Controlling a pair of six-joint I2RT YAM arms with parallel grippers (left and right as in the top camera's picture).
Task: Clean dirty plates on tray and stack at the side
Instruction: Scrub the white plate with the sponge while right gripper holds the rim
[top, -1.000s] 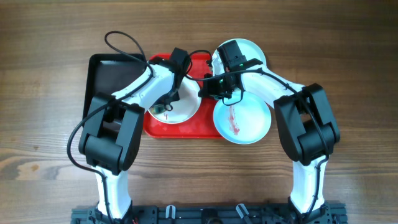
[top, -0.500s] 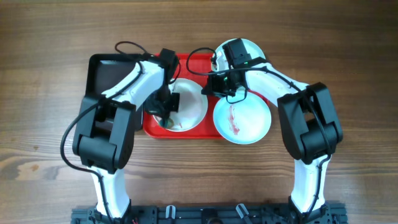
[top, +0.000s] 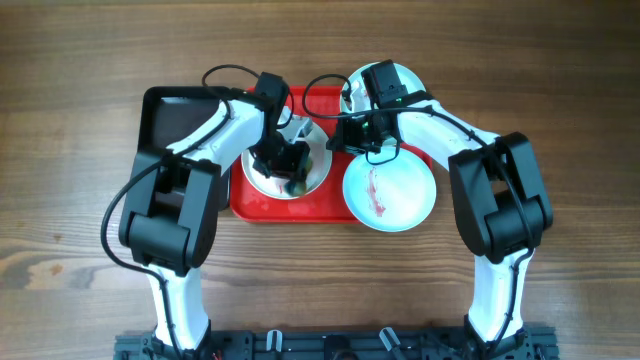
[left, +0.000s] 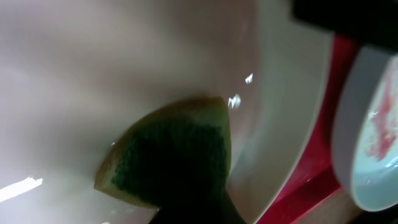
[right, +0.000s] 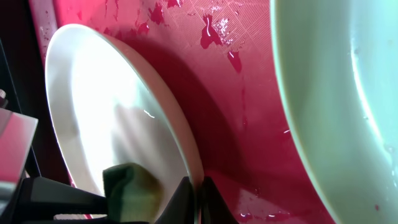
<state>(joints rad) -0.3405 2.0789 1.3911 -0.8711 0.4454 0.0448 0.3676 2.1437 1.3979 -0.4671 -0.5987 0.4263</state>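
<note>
The left gripper is clamped on a green-and-yellow sponge and presses its yellow face against the inside of the white plate. From overhead the sponge sits toward 5 o'clock in that plate's bowl.

The right gripper has its jaws narrow, pinching the white plate's rim at its 3 o'clock edge. The plate stands tilted, with that edge lifted off the tray and a shadow under it. The part of the plate's inside that shows looks glossy but still has small red stains; the left gripper hides the rest.

The white plate lies over the tray's left half, and the tray's ribbed red floor is wet with droplets just beside it.

At 3 o'clock from the white plate, near but apart from it, a smeared blue plate lies flat over the tray's right end, reaching past the rim onto the table. A red smear runs down its bowl.

At 12 o'clock from that plate a second blue plate shows beneath the right arm, which hides whether the two touch.

A black tray lies against the red tray's 9 o'clock side, partly under the left arm.
</note>
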